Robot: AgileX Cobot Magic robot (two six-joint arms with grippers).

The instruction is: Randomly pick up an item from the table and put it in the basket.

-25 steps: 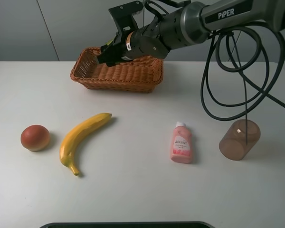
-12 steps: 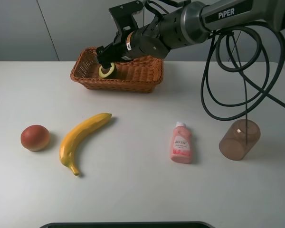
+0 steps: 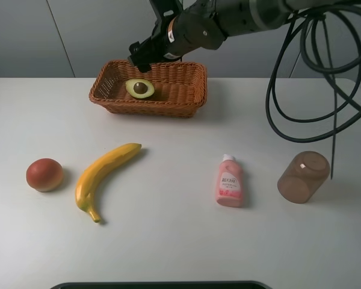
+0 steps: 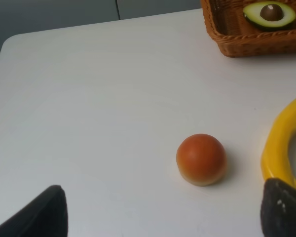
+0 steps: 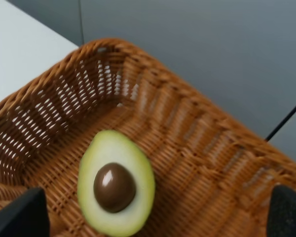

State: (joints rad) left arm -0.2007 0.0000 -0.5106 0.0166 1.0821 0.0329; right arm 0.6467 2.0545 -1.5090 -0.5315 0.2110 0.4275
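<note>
The halved avocado [image 3: 139, 88] lies cut side up, pit showing, inside the orange-brown wicker basket [image 3: 168, 105] at the back of the white table [image 3: 168, 241]. My right gripper [image 3: 139, 59] hangs just above the basket's left part, open and empty. In the right wrist view the avocado [image 5: 116, 182] lies on the basket floor [image 5: 197, 148] between my spread fingertips [image 5: 19, 215]. My left gripper [image 4: 160, 212] is open and empty low over the table's left side. From there the avocado [image 4: 269, 14] and the basket [image 4: 246, 47] show far off.
A yellow banana [image 3: 105, 177] and a round red-orange fruit [image 3: 44, 174] lie front left. A pink bottle [image 3: 230, 182] lies right of centre, and a brown tumbler [image 3: 303, 176] stands further right. Black cables [image 3: 301, 114] hang over the right side.
My right gripper has let go of the avocado and risen from the basket. The avocado now lies flat, pit up, on the basket floor.
</note>
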